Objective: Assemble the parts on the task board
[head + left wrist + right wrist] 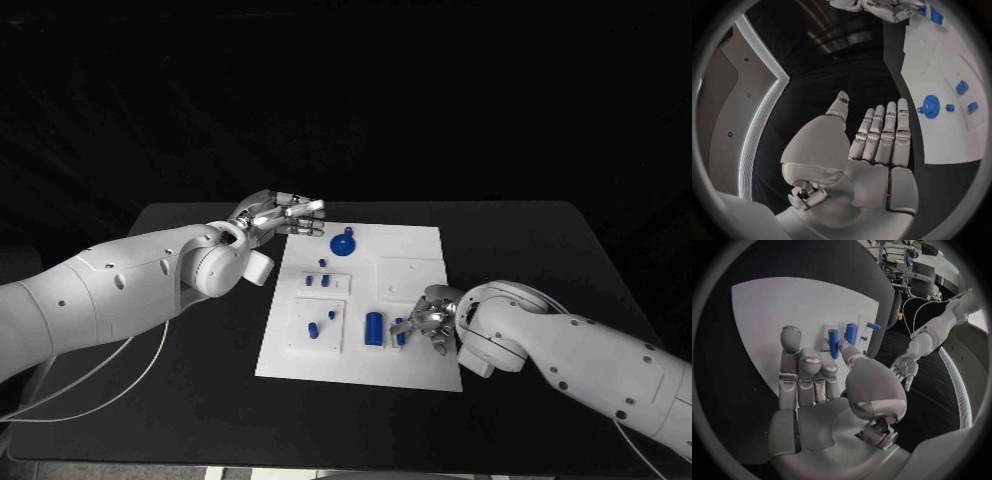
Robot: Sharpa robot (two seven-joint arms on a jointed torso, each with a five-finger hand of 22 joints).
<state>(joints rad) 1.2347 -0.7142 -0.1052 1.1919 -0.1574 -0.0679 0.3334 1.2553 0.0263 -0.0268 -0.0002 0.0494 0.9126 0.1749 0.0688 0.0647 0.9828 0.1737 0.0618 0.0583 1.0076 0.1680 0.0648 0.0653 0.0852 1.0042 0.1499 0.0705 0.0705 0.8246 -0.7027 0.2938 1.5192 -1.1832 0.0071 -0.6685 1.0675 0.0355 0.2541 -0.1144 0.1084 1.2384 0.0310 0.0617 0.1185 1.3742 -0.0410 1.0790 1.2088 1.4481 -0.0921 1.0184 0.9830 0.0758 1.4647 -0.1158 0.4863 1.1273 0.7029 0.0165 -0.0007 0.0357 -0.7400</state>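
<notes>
The left robot hand (284,215) sits up at the far left corner of the task board (418,350), arm coming in low from the left with the wrist bent so the fingers point across toward the board. In the left wrist view the fingers (882,130) are straight and lined up side by side, thumb standing off on its own, and nothing is in the palm, so it's a flat, empty hand.

The right robot hand (428,320) is over the near right part of the board, forearm angled in from the near right. Its fingers (807,372) are loosely bent and a bit apart, hovering over the board, and it's holding a thin blue cylinder between thumb and finger as far as I can see.

The board is a flat white matte rectangle in the middle of the black surface (173,400), with shallow raised square sections. The parts are smooth blue plastic: a round gear-like disc (343,243) near the far end, a stubby cylinder (375,328) lying near the right hand, and a few small blocks and pegs (326,281) in the middle left area. Both hands are shiny silver metal on glossy white arms.
</notes>
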